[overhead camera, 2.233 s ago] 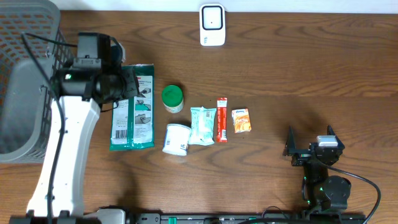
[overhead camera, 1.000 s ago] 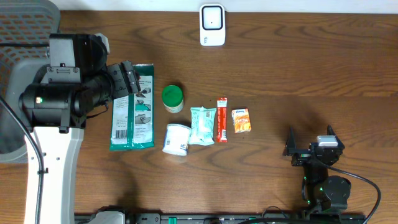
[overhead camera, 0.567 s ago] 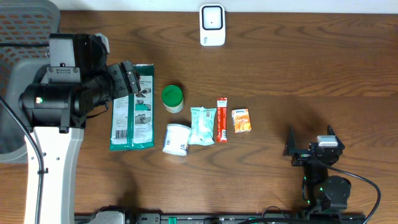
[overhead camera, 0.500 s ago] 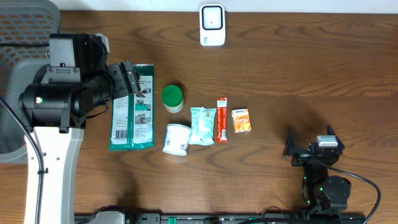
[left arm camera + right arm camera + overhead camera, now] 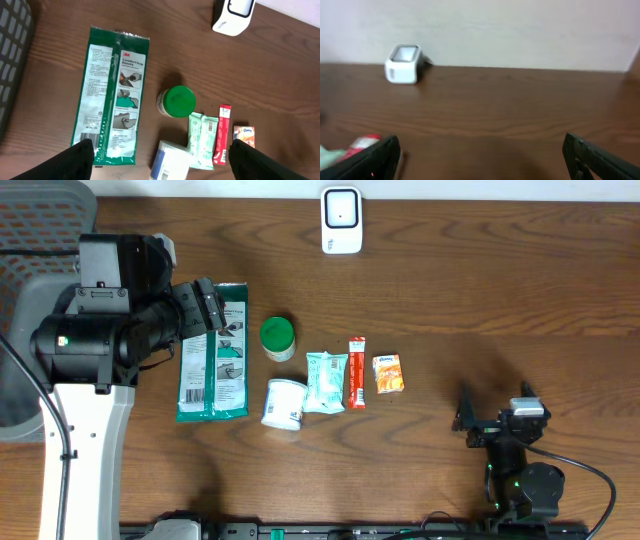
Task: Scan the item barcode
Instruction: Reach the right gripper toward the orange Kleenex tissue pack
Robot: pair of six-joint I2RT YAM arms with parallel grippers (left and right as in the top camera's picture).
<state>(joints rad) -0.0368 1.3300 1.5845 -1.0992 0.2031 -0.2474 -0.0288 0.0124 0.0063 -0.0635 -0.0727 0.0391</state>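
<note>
The dark wooden table (image 5: 500,290) bore seven items. The left gripper (image 5: 212,308) gaped empty above one green packet (image 5: 215,370). Rightward lay one green-lidded jar (image 5: 277,337), one white tub (image 5: 284,402), one mint pouch (image 5: 326,382), one red sachet (image 5: 356,373) and one orange box (image 5: 388,373). One white scanner (image 5: 341,220) stood behind. The right gripper (image 5: 497,412), well apart, gaped empty too.

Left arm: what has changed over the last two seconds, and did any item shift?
The left arm rose toward the overhead camera and swung left early on, then held still. The left gripper hangs open above the green pack's top left corner, holding nothing. Nothing was gripped or released. The pack, green-lidded jar, scanner and open right gripper stayed put.
</note>
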